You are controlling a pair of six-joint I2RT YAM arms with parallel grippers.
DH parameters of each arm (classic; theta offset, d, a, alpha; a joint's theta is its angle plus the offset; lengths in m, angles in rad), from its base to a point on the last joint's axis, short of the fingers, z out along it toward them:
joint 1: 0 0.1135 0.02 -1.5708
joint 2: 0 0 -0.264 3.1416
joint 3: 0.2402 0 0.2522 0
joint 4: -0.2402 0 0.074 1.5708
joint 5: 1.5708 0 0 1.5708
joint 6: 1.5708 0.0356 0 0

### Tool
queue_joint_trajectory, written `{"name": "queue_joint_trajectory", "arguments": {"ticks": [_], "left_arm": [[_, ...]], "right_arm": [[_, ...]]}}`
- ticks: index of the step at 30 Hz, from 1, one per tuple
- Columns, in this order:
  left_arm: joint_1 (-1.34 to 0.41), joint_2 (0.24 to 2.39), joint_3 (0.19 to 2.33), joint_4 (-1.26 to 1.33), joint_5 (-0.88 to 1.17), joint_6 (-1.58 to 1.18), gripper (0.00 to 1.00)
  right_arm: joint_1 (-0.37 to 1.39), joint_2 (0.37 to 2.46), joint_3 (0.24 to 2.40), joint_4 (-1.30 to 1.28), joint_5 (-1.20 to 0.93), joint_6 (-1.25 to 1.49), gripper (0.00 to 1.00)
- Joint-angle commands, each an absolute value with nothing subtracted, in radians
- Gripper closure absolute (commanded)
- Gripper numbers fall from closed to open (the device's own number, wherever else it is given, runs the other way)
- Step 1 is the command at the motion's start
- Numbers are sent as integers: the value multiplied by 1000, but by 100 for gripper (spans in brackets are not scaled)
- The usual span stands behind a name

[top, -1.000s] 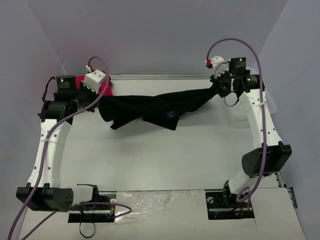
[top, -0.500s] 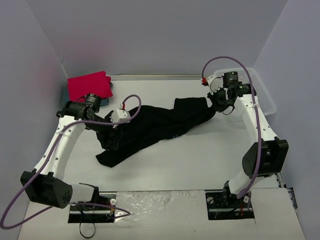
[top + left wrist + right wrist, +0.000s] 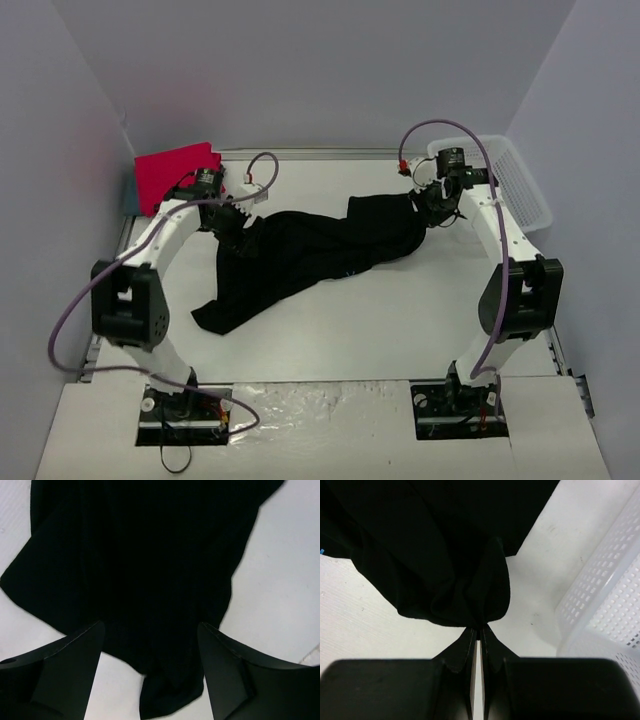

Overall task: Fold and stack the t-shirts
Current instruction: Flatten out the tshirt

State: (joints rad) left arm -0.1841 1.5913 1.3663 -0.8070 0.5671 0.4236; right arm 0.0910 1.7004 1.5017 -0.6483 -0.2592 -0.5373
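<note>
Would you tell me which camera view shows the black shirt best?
The top external view: it shows the whole black shirt sprawled across the table. The left wrist view shows only one end under the open left gripper; the right wrist view shows a bunch pinched in the right gripper.

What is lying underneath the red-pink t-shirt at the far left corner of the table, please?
Under the red-pink t-shirt, only a thin teal-blue strip peeks out along its left edge, probably another shirt. The rest beneath is covered.
</note>
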Motion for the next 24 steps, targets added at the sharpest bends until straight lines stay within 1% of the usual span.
{"name": "queue_joint_trajectory", "arguments": {"ticks": [1, 5, 10, 16, 21, 24], "left_arm": [[-132, 1709, 1440, -698, 624, 305, 27], [-98, 1843, 1522, -663, 614, 246, 28], [-61, 1954, 1592, -660, 560, 221, 28], [-26, 1986, 1597, -597, 543, 218, 29], [-20, 2039, 1634, -592, 477, 242, 29], [-15, 2066, 1649, -594, 476, 253, 29]], "right_arm": [[101, 1716, 1485, -638, -273, -512, 100], [104, 1752, 1477, -623, -275, -506, 100], [106, 1790, 1467, -603, -278, -500, 100], [107, 1828, 1471, -583, -291, -491, 100], [112, 1858, 1471, -575, -293, -483, 100], [117, 1867, 1465, -568, -295, -480, 100]]}}
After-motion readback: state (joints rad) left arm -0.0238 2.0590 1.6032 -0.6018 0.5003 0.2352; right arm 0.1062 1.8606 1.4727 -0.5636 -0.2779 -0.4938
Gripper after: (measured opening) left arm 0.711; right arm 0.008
